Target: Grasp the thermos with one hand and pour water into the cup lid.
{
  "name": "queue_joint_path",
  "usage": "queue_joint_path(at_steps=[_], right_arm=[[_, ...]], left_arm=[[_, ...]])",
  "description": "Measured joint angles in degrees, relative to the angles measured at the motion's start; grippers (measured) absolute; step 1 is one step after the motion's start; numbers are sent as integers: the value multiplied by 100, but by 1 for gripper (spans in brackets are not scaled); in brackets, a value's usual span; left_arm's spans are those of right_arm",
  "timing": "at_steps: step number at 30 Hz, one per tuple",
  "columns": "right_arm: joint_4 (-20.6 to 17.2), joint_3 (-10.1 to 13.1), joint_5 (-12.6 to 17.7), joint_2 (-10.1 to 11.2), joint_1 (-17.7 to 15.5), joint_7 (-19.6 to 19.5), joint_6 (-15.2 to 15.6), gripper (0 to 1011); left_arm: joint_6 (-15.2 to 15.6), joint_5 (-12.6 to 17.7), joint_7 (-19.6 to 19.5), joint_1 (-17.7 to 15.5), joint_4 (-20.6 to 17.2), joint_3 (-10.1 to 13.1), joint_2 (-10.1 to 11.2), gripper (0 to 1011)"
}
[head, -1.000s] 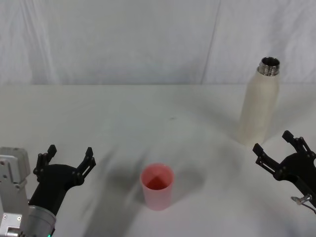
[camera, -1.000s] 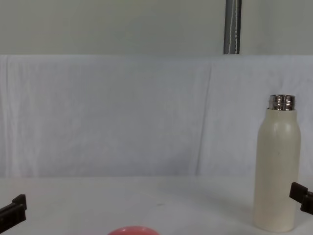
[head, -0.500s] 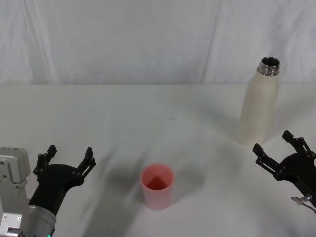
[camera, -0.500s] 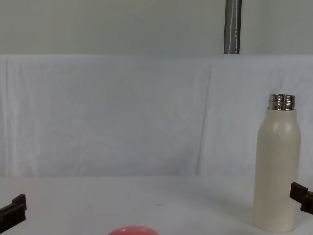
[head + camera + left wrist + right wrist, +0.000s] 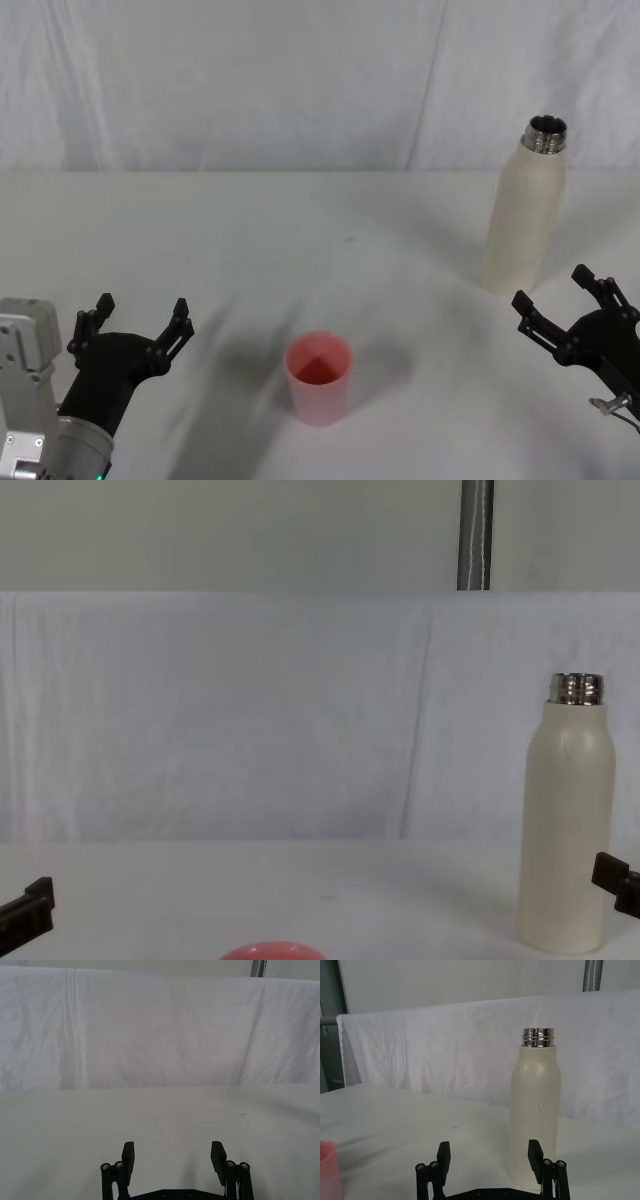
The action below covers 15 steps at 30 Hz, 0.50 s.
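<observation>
The cream-white thermos (image 5: 522, 218) stands upright at the table's far right, its steel neck uncapped; it also rises in the chest view (image 5: 564, 830) and the right wrist view (image 5: 535, 1115). The pink cup lid (image 5: 318, 378) sits upright near the front centre; its rim peeks up in the chest view (image 5: 272, 950), and its side shows in the right wrist view (image 5: 329, 1170). My right gripper (image 5: 563, 296) hovers open just in front of the thermos, apart from it (image 5: 489, 1157). My left gripper (image 5: 140, 317) is open at the front left, with nothing between its fingers (image 5: 172, 1156).
A white cloth hangs as a backdrop (image 5: 250, 80) behind the table. A grey pole (image 5: 475, 535) stands behind the backdrop. Open tabletop lies between the cup lid and the thermos.
</observation>
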Motion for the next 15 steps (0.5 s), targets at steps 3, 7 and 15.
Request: queue_joint_path(at_steps=[3, 7, 15], right_arm=[[0, 0, 0, 0, 0, 0, 0, 1000], [0, 0, 0, 0, 0, 0, 0, 1000], [0, 0, 0, 0, 0, 0, 0, 1000]], left_arm=[[0, 0, 0, 0, 0, 0, 0, 1001], [0, 0, 0, 0, 0, 0, 0, 1001], [0, 0, 0, 0, 0, 0, 0, 1001]])
